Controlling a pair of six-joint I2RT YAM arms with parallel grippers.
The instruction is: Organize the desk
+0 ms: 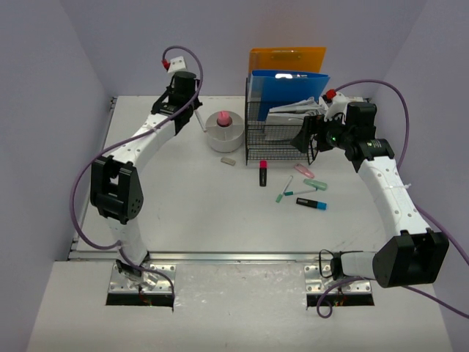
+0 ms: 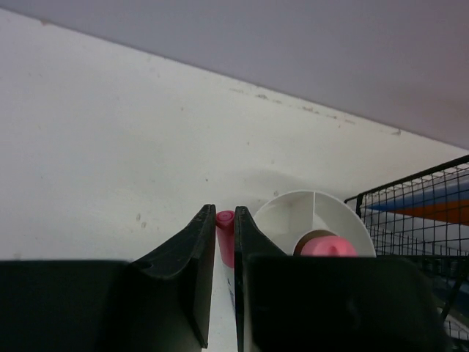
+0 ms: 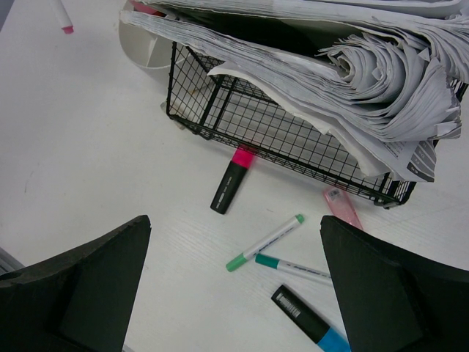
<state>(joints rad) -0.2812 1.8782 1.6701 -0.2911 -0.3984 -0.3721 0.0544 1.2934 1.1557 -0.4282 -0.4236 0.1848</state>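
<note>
The white desk [image 1: 183,213] holds loose pens. My left gripper [image 1: 193,111] is at the back left, shut on a white pen with a pink cap [image 2: 226,233], next to a round white organizer [image 1: 225,132], which also shows in the left wrist view [image 2: 293,216]. My right gripper [image 1: 305,139] is open and empty, hovering above the pens [image 3: 242,290]. Below it lie a pink-and-black highlighter [image 3: 233,180], a light green marker [image 3: 265,242], a teal marker [image 3: 293,269], a blue-and-black highlighter [image 3: 311,319] and a pink eraser-like piece [image 3: 343,207].
A black wire basket [image 1: 258,144] stuffed with papers [image 3: 352,66] stands at the back, with a blue folder [image 1: 287,86] and an orange folder [image 1: 287,59] standing in it. A small grey eraser [image 1: 228,159] lies near the organizer. A silver rail [image 1: 234,257] runs along the near edge.
</note>
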